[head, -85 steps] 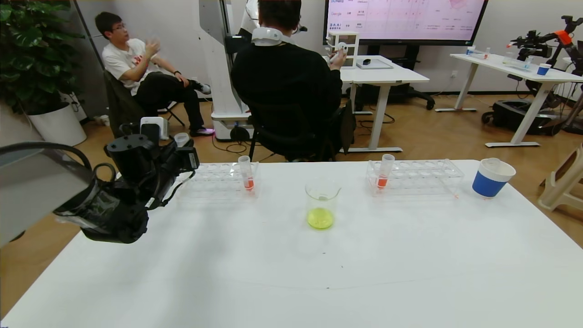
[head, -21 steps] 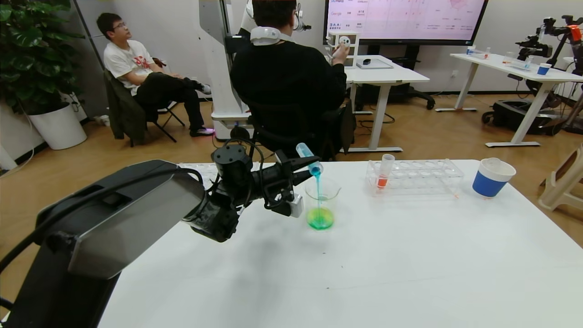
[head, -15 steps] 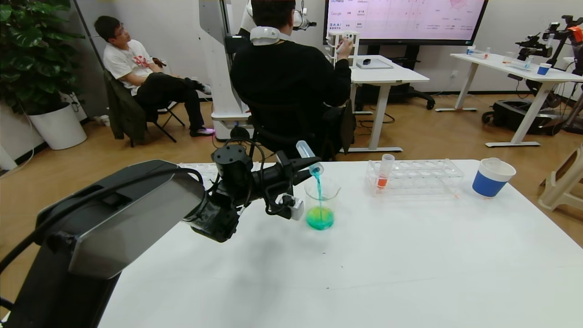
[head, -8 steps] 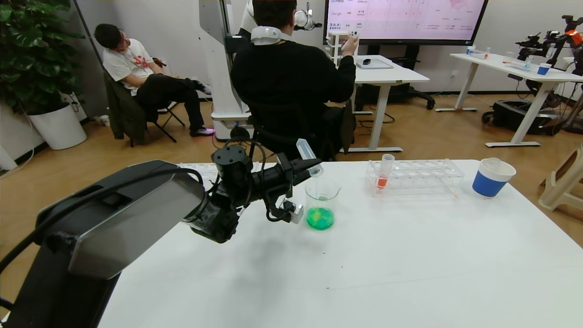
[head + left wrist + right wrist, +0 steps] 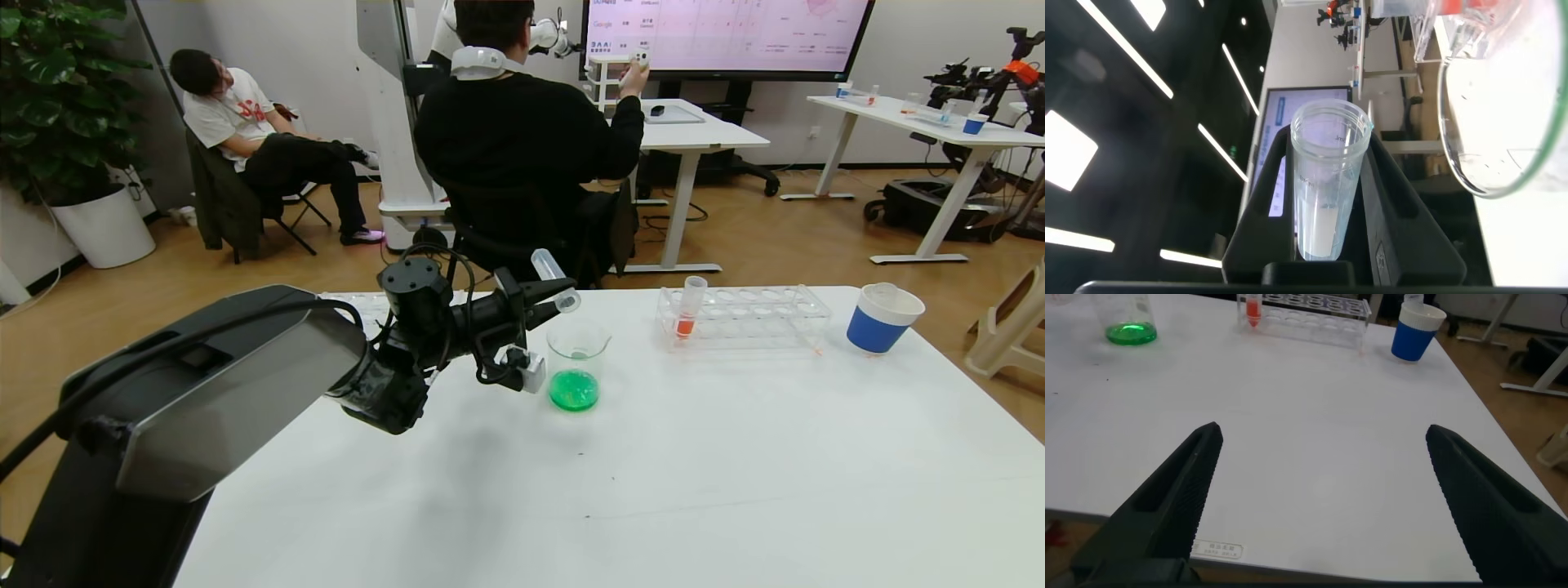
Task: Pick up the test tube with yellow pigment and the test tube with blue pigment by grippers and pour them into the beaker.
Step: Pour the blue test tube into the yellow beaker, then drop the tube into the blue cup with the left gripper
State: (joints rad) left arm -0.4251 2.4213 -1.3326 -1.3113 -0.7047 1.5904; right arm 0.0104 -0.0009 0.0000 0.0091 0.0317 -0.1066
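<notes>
Spreading across the lower head view, the white table carries everything; on it, taking the beaker as the clock centre and twelve as away from the robot, a clear rack with one orange-red tube sits at about two o'clock and a blue-and-white cup farther out near three. The left arm reaches in from about nine o'clock, and the left gripper is clamped on the tube, which looks empty apart from a pale film low inside it in the left wrist view. The tube lies tipped, its long axis slanting from the closed end, up and away at roughly eleven o'clock, down to the open mouth, which hangs just above the beaker's rim on the nine o'clock side, not touching it. The beaker stands upright near the table's middle with green liquid in its base, so both pigments seem to be in. The next move probably turns on that slant: the mouth has to swing back up before the arm withdraws. The right gripper hovers with fingers spread wide over bare table at about five o'clock, well apart from the beaker.
</notes>
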